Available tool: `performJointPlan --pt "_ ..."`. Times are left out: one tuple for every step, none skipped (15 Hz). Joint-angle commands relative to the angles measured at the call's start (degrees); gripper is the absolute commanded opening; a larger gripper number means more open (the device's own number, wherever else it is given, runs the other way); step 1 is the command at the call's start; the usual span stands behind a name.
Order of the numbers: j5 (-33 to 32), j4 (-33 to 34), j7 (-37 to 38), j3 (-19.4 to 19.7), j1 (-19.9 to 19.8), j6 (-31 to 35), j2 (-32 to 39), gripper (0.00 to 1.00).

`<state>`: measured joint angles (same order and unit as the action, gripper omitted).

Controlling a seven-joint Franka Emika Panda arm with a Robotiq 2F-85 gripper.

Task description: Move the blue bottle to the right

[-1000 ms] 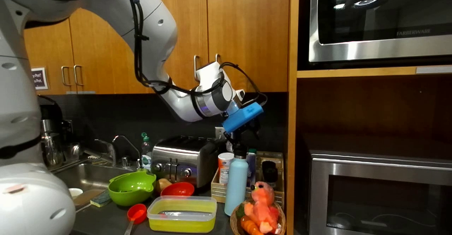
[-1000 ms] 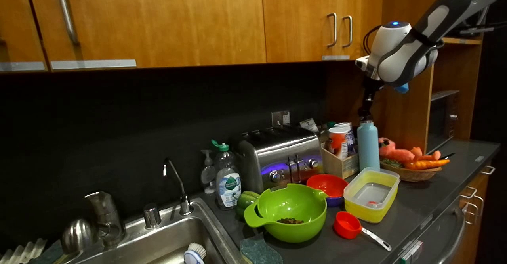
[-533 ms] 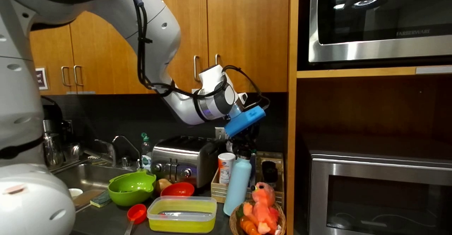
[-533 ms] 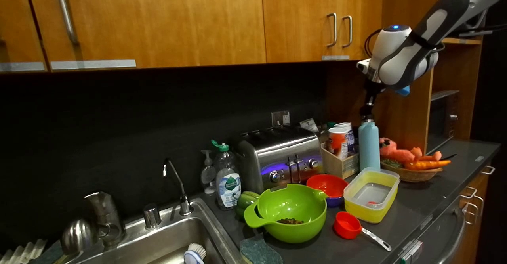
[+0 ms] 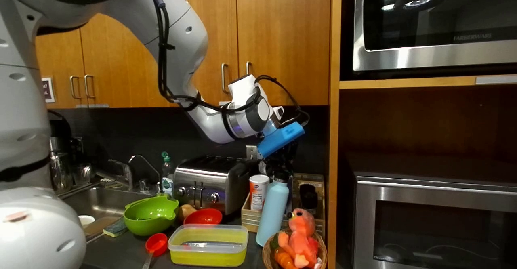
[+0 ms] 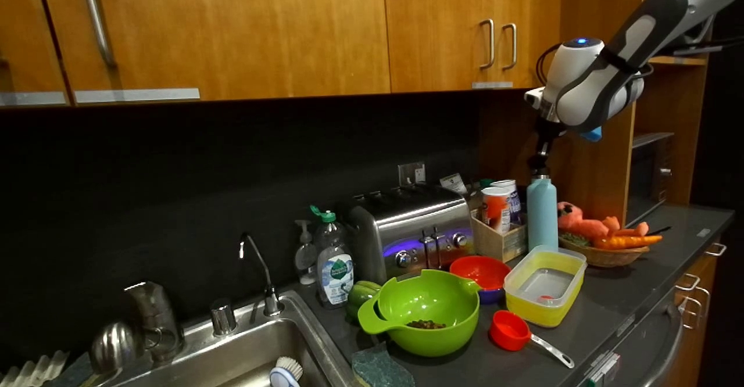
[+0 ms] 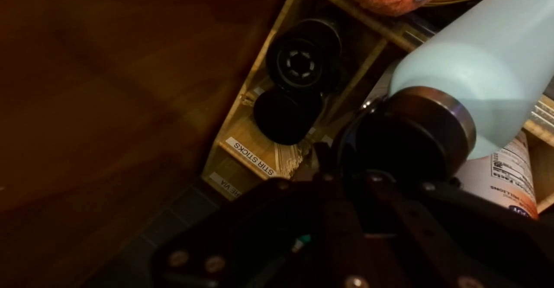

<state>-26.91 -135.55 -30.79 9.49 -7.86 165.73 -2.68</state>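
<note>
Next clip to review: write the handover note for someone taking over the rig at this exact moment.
Hand: appears shut on the blue bottle at its cap.
Where: the bottle leans, top to the right, in an exterior view; its base is partly hidden, so I cannot tell whether it touches the counter.
Done: bottle gripped.
Left: finish the move right, stand it upright, let go, back away. The basket sits right of the bottle in an exterior view, so probably steer around it.

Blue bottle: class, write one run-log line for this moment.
blue bottle: tilted; gripper: closed on bottle's top; basket: right of bottle in both exterior views; release: pending
</note>
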Motion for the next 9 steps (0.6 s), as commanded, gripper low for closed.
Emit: performJointPlan --pt "-0.5 -0.4 1.1 -0.5 -0.2 1.0 -1.4 0.02" --pt "-0.4 -0.6 1.6 -0.7 0.0 0.8 -2.0 0.02" --pt "0.0 -0.9 2.2 -0.9 0.1 0.8 -2.5 0.02" --pt "-0.2 -1.1 3.3 -1.2 0.2 0.6 -3.0 0.02" --pt "-0.1 -1.3 4.3 -1.4 0.3 0.5 -3.5 0.02" --pt "-0.2 -1.5 5.5 -1.7 0.3 0.5 -3.9 0.02" --pt "-0.4 -1.7 6.9 -2.0 0.4 0.3 -4.5 0.02" --pt "-1.1 -1.9 8.5 -2.3 0.5 0.4 -5.0 0.02" --pt "-1.4 -2.0 9.7 -2.6 0.4 0.4 -5.4 0.02"
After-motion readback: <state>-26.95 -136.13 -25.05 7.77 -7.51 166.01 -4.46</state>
